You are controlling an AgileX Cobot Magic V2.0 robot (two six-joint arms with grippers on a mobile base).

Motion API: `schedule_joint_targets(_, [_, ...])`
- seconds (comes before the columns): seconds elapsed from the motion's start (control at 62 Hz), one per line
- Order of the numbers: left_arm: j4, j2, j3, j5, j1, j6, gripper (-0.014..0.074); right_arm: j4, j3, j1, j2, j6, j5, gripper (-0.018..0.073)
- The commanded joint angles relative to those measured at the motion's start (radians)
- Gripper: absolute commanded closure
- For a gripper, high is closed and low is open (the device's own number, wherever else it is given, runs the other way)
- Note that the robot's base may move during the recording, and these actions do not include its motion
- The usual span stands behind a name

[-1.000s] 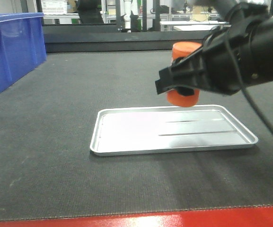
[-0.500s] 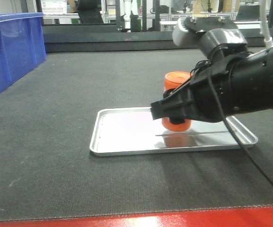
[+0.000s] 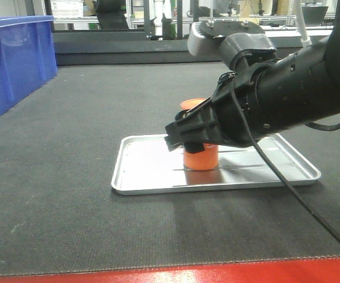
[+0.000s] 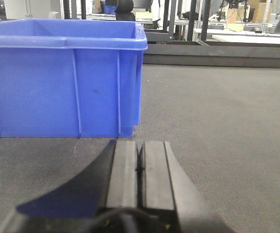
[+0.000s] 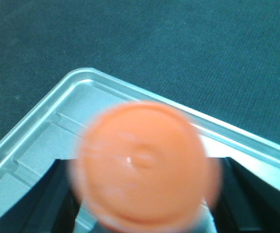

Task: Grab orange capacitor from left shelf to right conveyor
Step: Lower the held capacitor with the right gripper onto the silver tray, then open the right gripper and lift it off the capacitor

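Observation:
The orange capacitor (image 3: 200, 158) stands upright between the fingers of my right gripper (image 3: 187, 139), which is shut on it. Its base is down at the floor of the small silver tray (image 3: 149, 177) lying on the dark conveyor belt (image 3: 69, 124). In the right wrist view the capacitor's flat top (image 5: 144, 162) fills the middle, blurred, with a dark finger on each side and the tray's corner (image 5: 47, 131) beneath. My left gripper (image 4: 140, 155) is shut and empty, low over the belt (image 4: 217, 111). The steel shelf is out of view.
A blue plastic bin (image 3: 10, 59) stands at the belt's far left and close ahead of the left gripper (image 4: 62, 77). The belt's red front edge (image 3: 158, 276) runs along the bottom. Racks and tables stand beyond the belt's far end.
My right gripper has come down and to the left with the capacitor, from above the tray's far edge to the tray floor near its middle.

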Motion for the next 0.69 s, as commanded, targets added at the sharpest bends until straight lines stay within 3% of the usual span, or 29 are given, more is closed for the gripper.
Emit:
schedule_joint_targets(0.0, [-0.002, -0.007, 0.022, -0.091, -0.002, -0.006, 0.0722, -0.002, -0.03, -0.009, -0.038, -0.003, -0.067, -0.0055])
schedule_joint_targets(0.403, [-0.002, -0.007, 0.022, -0.091, -0.002, -0.006, 0.0722, -0.006, -0.061, -0.009, -0.13, -0.024, -0.098, -0.0055])
schedule_joint_targets(0.677, [-0.002, -0.007, 0.022, -0.091, -0.002, -0.006, 0.0722, -0.007, -0.114, -0.007, -0.255, -0.024, -0.006, -0.0055])
